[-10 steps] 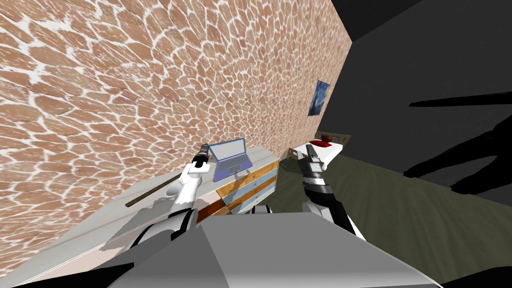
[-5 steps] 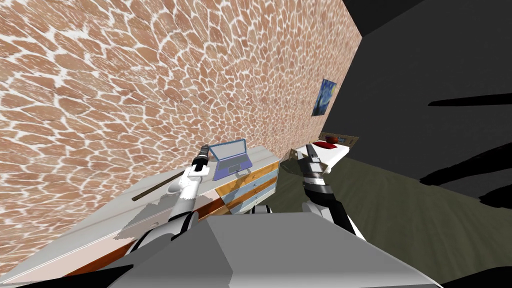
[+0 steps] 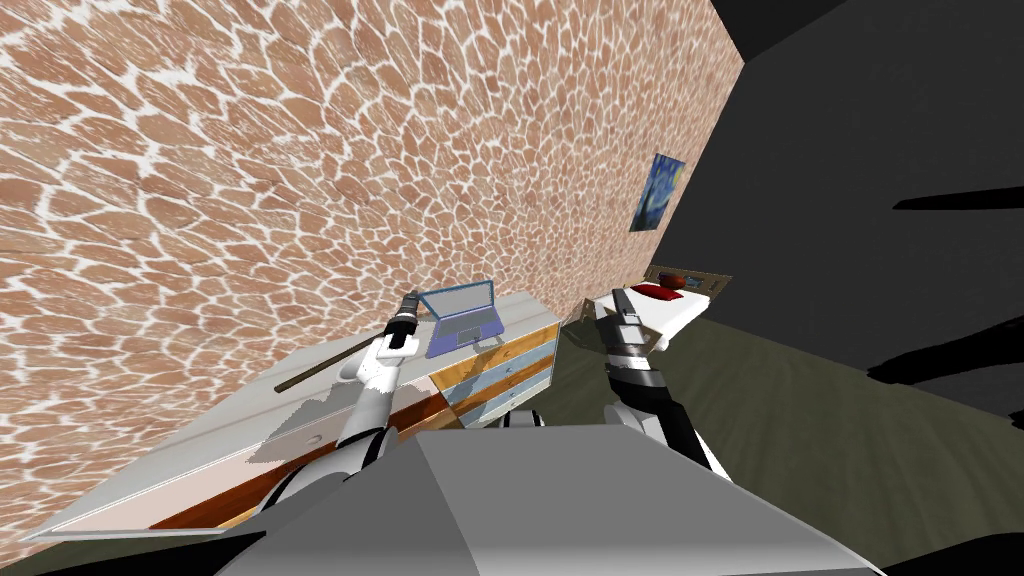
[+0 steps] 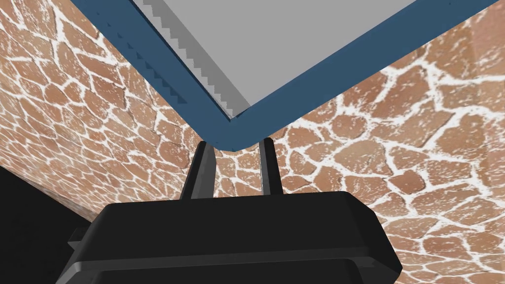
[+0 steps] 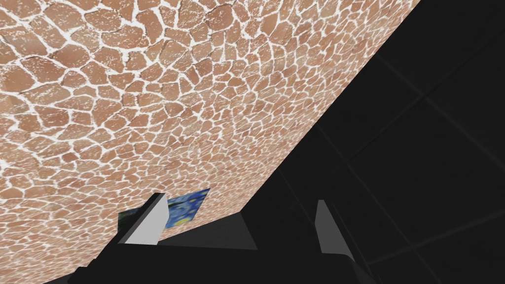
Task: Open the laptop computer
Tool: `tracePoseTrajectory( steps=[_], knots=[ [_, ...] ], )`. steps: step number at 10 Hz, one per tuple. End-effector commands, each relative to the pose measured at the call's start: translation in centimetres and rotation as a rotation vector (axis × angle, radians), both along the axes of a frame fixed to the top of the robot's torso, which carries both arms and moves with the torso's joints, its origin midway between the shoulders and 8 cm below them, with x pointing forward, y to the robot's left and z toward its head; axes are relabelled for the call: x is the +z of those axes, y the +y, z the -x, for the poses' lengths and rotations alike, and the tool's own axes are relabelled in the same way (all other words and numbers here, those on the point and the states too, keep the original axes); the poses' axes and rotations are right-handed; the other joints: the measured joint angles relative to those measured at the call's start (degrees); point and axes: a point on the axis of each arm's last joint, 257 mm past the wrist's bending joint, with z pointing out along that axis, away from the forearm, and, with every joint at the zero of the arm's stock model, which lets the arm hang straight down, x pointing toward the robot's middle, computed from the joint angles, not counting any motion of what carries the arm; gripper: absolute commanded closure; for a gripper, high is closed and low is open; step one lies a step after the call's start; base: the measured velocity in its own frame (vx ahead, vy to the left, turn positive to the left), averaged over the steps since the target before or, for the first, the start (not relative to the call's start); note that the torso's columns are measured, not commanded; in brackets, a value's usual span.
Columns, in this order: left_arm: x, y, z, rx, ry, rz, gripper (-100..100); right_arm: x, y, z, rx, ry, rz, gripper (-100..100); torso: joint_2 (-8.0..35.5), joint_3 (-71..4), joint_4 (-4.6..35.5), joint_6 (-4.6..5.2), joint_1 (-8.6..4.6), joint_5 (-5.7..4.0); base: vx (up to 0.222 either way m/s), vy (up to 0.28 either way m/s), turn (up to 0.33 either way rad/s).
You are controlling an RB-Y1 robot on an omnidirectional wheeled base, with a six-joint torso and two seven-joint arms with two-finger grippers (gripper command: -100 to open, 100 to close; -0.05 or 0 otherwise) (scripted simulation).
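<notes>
The laptop [image 3: 463, 320] stands on a dresser top [image 3: 300, 415] against the stone-patterned wall. Its lid is raised, with a blue-framed grey screen above a purple keyboard deck. My left gripper [image 3: 408, 303] is at the lid's upper left corner. In the left wrist view the two fingers [image 4: 204, 167] stand apart, and the lid's blue-framed corner [image 4: 276, 44] sits at their tips; the gripper [image 4: 235, 144] is not shut on it. My right gripper [image 3: 618, 300] hangs open and empty, off the dresser's right end.
A thin dark rod [image 3: 322, 368] lies along the dresser top by the wall. The dresser's drawer fronts [image 3: 505, 372] are brown and pale blue. A bed [image 3: 668, 308] with a red pillow stands beyond, under a blue painting [image 3: 657, 192]. Olive floor spreads to the right.
My head view has turned slightly, so the dresser and wall have slid a little to the right. The left gripper stays at the lid's corner, and the lid's angle looks the same.
</notes>
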Motion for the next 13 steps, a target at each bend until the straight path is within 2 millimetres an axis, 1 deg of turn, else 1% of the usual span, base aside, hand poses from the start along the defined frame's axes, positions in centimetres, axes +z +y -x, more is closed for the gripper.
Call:
tracePoseTrajectory(
  steps=[1,2,3,5,6,8,9,11,12,13],
  knots=[
    [-1.1,-1.0,1.0,-0.023,-0.023,-0.004,100,0.0,0.0,0.0,0.000,0.000,0.000,0,-0.1,-0.1,-0.1,-0.06,0.01,0.08,0.045,0.012,0.051],
    [-0.9,-1.2,1.0,-0.030,-0.031,-0.010,100,0.0,0.0,0.0,0.000,0.000,0.000,0,-0.2,-0.1,-0.1,-0.01,0.05,0.08,0.016,0.008,0.008],
    [-2.6,-1.6,2.0,-0.030,-0.033,0.001,100,0.0,0.0,0.0,0.000,0.000,0.000,0,-0.2,-0.1,-0.1,0.02,0.02,0.05,0.055,0.015,0.040],
    [-1.7,-2.4,2.2,-0.056,-0.065,-0.020,100,0.0,0.0,0.0,0.000,0.000,0.000,0,-0.3,-0.2,-0.2,-0.06,0.19,0.19,0.041,0.004,0.031],
    [-3.4,-2.7,3.3,-0.051,-0.066,-0.008,100,0.0,0.0,0.0,0.000,0.000,0.000,0,-0.3,-0.2,-0.2,0.06,0.12,0.13,0.054,0.014,0.047],
    [-2.5,-3.5,3.5,-0.078,-0.101,-0.030,100,0.0,0.0,0.0,0.000,0.000,0.000,0,-0.4,-0.2,-0.3,0.05,0.11,0.23,0.035,0.006,0.025],
    [-4.0,-3.8,4.7,-0.071,-0.105,-0.021,100,0.0,0.0,0.0,0.000,0.000,0.000,0,-0.3,-0.2,-0.3,0.13,0.05,0.18,0.048,0.008,0.044],
    [-3.2,-4.6,5.0,-0.094,-0.138,-0.040,100,0.0,0.0,0.0,0.000,0.000,0.000,0,-0.4,-0.2,-0.3,0.07,0.10,0.22,0.032,0.005,0.026],
    [-4.7,-4.7,6.2,-0.082,-0.140,-0.030,100,0.0,0.0,0.0,0.000,0.000,0.000,0,-0.4,-0.2,-0.3,0.14,0.07,0.15,0.056,0.022,0.052],
    [-4.3,-5.0,6.4,-0.092,-0.154,-0.039,100,0.0,0.0,0.0,0.000,0.000,0.000,0,-0.4,-0.2,-0.3,0.07,0.05,0.19,0.046,0.002,0.040]
  ],
)
